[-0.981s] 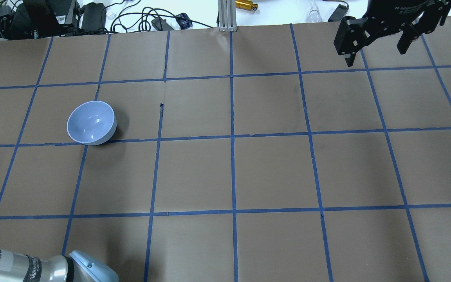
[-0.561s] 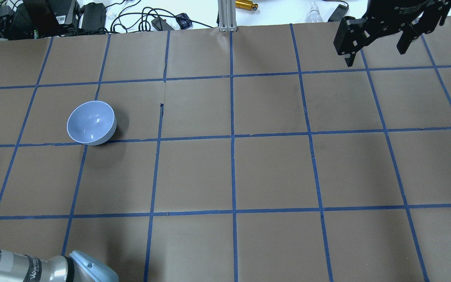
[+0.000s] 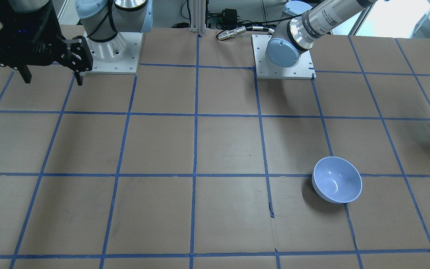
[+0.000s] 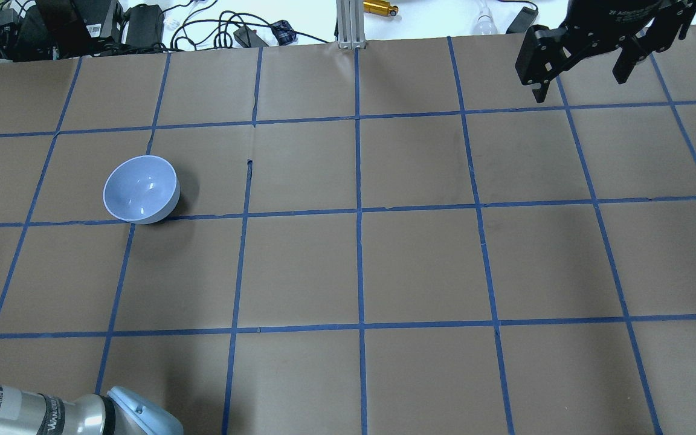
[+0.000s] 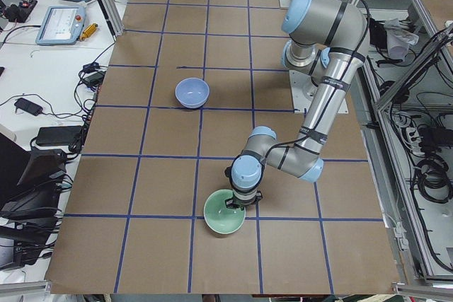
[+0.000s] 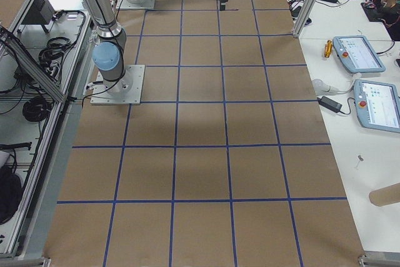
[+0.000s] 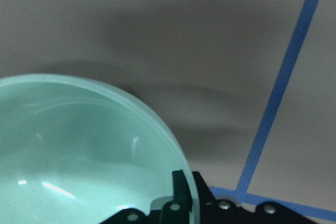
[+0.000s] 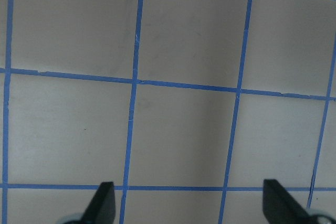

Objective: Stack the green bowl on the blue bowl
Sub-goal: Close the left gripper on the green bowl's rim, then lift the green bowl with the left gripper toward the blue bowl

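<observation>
1. The green bowl [image 5: 224, 212] sits at the robot's left end of the counter [image 4: 420, 266], outside the overhead view and well apart from the blue bowl [image 4: 141, 189].
2. The left fingers [image 7: 178, 182] straddle the green bowl's rim on the robot's side, one inside the wall and one outside. They appear closed on the wall in a pinch. Whether the bowl's base is clear of the counter cannot be told.
3. The right fingers [image 4: 535, 60] are spread wide, hold nothing and hang high over the far right of the counter.
4. Both bowls open upward. Being round, neither has a long axis; the only axis is the vertical one through the centre.
5. The step in hand is judged to be the lift and carry. A one-sided rim pinch on glossy ware invites tilt or slip, so the lift should be straight and slow.
6. The carry should keep the opening level. It should end centred over the blue bowl and lower until the bowls nest before the fingers part.
</observation>
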You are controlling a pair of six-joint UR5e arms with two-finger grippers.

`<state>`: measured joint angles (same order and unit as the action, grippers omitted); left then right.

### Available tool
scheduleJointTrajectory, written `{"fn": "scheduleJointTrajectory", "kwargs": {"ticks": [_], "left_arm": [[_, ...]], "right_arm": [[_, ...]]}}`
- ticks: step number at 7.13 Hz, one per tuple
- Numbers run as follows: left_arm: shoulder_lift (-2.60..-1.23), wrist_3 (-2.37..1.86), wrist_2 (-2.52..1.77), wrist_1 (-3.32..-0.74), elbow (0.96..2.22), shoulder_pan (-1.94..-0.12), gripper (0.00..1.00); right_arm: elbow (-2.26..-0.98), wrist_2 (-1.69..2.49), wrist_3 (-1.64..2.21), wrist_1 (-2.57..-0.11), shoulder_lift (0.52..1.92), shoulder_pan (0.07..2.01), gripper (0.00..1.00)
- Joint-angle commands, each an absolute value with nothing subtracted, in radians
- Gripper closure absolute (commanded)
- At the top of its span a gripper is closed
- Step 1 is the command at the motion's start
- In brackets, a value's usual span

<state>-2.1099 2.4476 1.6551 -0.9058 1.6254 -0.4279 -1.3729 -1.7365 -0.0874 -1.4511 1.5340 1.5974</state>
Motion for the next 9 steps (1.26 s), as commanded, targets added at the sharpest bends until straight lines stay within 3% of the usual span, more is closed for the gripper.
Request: {"fn": "scheduleJointTrajectory", "kwargs": {"ticks": [1,5,9], "left_arm": [[-2.106,2.453,1.655,-0.907,1.626,-0.428,1.0],[-2.059,2.447,1.678,-0.971,1.625,-0.463,1.0],[-1.953,2.384,1.697,-1.012,1.617,-0.651,1.0]], "right_arm": [[-1.373,-1.736,-0.087,-1.451,1.534,1.598,0.0],[-1.373,-1.736,-0.087,-1.451,1.534,1.598,0.0],[-1.373,-1.736,-0.087,-1.451,1.534,1.597,0.0]]}}
